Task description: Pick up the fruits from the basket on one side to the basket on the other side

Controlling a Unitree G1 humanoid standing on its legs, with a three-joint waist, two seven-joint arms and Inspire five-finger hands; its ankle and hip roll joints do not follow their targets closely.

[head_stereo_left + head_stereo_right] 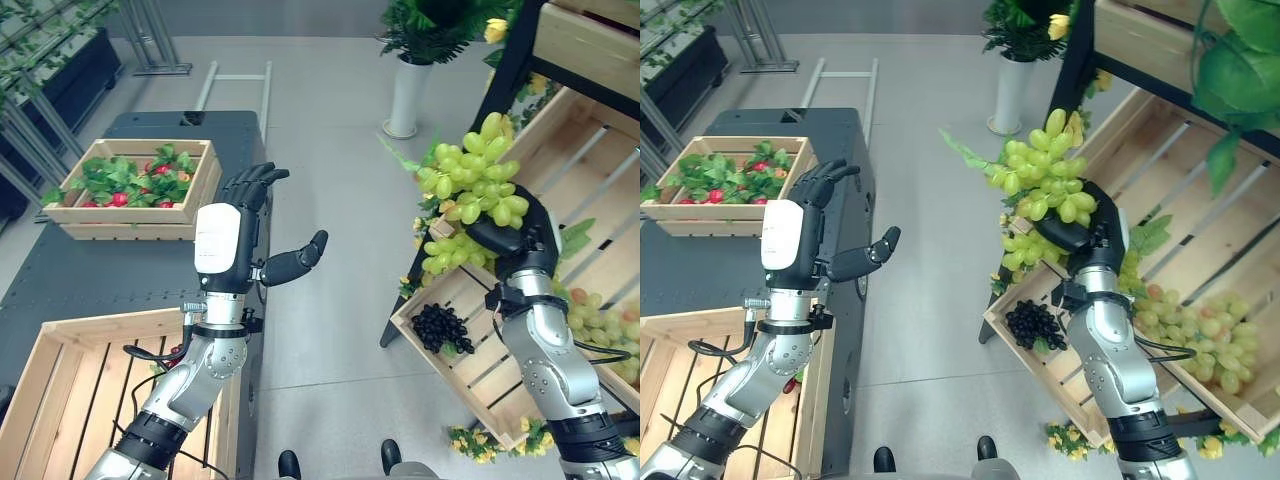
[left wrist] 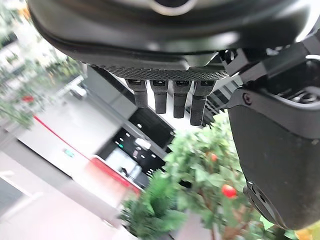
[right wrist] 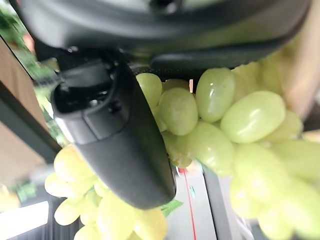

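My right hand is shut on a bunch of green grapes, held up in the air above the slanted wooden crate on the right. Close up, the grapes press against the palm with the thumb curled across them. My left hand is raised above the slatted wooden crate at the lower left. It is open, its fingers straight, its thumb spread and nothing in it.
A black grape bunch lies in a separate, lower crate, and more green grapes lie in the right crate. A crate of red fruit and leaves sits farther back on the dark table. A white vase with a plant stands on the floor behind.
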